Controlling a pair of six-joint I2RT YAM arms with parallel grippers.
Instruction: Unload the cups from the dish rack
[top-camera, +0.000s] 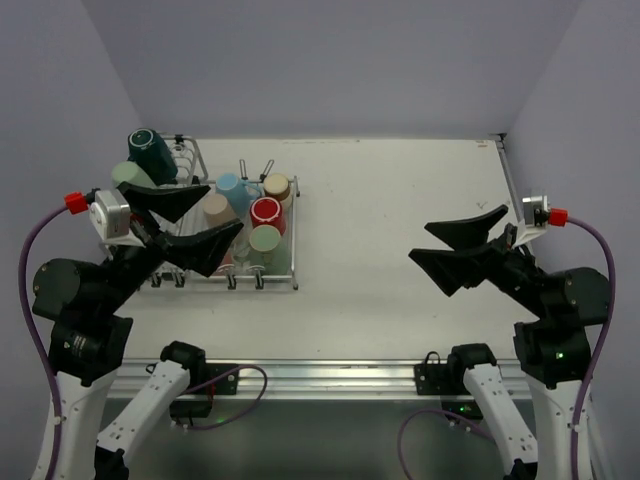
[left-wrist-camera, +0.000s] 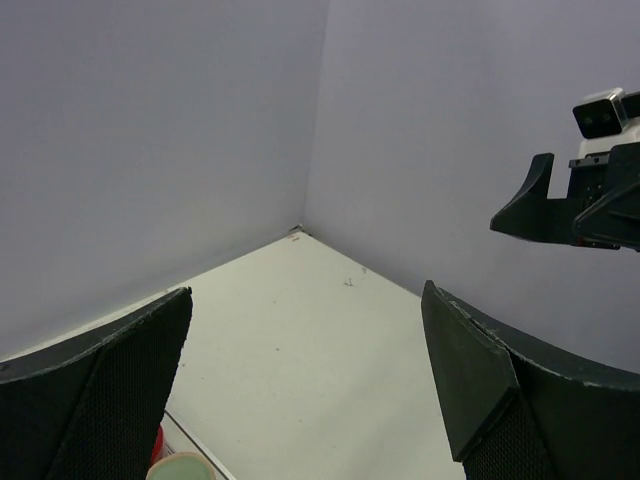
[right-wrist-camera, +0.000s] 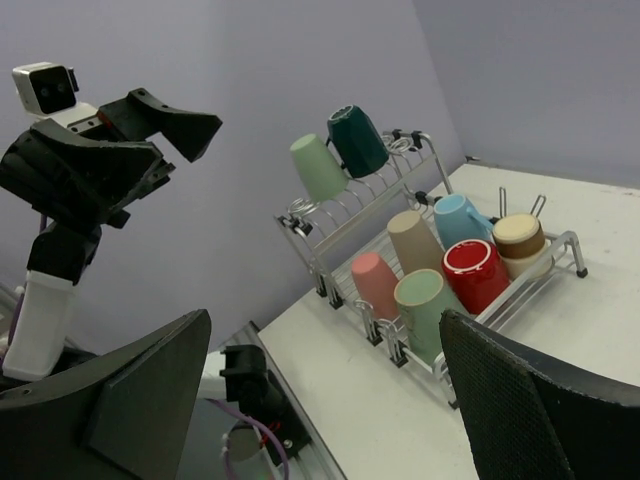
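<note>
No cup is out yet. All eight sit in the dish rack (right-wrist-camera: 365, 197), on the left side of the table (top-camera: 400, 190). The teal cup (right-wrist-camera: 355, 140) and a pale green cup (right-wrist-camera: 318, 167) lean on the tall part. The pink cup (right-wrist-camera: 375, 283), the beige cup (right-wrist-camera: 415, 240), the blue cup (right-wrist-camera: 460, 218), the red cup (right-wrist-camera: 475, 272), another green cup (right-wrist-camera: 425, 300) and a tan cup (right-wrist-camera: 518, 237) sit in the flat part.

The left gripper (top-camera: 222, 209) hangs over the flat part. Its jaws are wide apart and hold nothing. The right gripper (top-camera: 420, 243) is well apart from the rack, over the right side of the table. Its jaws are apart too, and hold nothing.

So the job is at its first step: going for a cup. Next, I think the left gripper must go down, fit its jaws around one cup and squeeze. It may be the beige one, but its own camera mostly shows the wall, so I cannot tell which.
</note>
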